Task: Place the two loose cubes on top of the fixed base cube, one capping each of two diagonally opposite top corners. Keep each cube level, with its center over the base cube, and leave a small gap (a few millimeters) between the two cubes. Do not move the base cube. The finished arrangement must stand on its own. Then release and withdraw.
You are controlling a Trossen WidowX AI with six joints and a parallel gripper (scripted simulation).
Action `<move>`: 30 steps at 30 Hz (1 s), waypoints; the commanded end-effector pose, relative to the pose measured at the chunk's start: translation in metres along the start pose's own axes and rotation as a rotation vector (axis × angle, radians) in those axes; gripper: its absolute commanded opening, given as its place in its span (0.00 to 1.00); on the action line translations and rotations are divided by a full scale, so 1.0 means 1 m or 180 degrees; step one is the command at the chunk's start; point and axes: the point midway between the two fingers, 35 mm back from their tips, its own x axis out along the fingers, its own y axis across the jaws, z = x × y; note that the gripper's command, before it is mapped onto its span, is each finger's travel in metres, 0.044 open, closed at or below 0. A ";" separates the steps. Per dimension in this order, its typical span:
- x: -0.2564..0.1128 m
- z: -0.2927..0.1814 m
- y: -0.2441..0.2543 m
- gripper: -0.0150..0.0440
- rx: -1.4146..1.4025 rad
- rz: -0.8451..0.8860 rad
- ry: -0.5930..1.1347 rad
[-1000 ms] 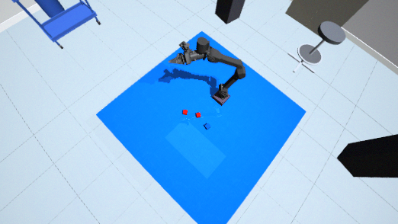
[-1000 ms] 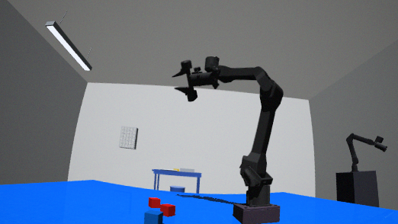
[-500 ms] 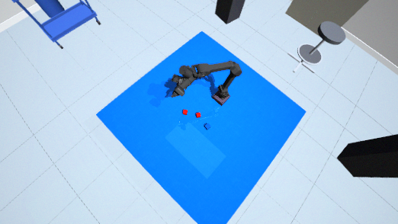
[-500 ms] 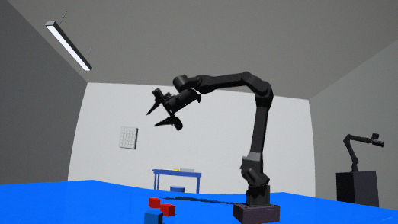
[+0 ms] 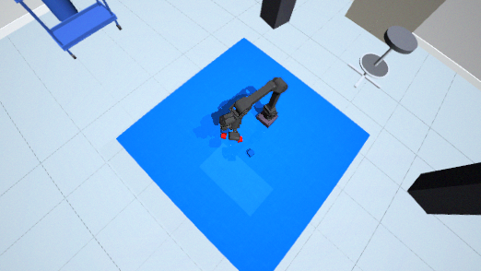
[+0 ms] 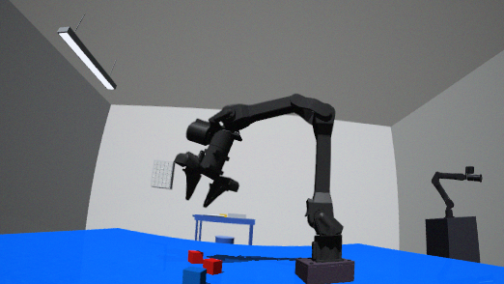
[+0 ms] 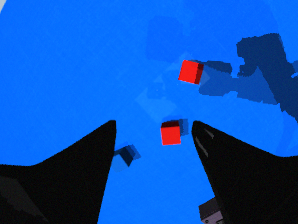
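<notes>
My gripper point(image 6: 197, 202) point(image 7: 155, 126) is open, its fingers apart with nothing between them, high above the mat and pointing down at a tilt. One red cube point(image 5: 240, 139) point(image 6: 212, 266) point(image 7: 170, 135) sits on the mat nearer the arm's base. The other red cube point(image 5: 223, 135) point(image 6: 195, 256) point(image 7: 190, 71) sits apart from it, farther from the blue cube. The blue base cube point(image 5: 250, 152) point(image 6: 194, 276) point(image 7: 123, 159) stands on the mat near the first red cube, with nothing on top. In the wrist view it shows beside the left finger.
The blue mat point(image 5: 295, 194) carries the arm's base point(image 5: 267, 119) point(image 6: 324, 270), to the right of the cubes in the exterior view. A lighter rectangle point(image 5: 237, 182) marks the mat. A cart, a stool and dark pedestals stand off the mat.
</notes>
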 end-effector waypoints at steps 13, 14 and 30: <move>0.032 -0.066 -0.018 0.70 -0.0623 -0.0663 0.0690; 0.039 -0.067 -0.019 0.70 -0.0623 -0.0663 0.0690; 0.100 -0.080 -0.034 0.70 -0.0623 -0.0664 0.0690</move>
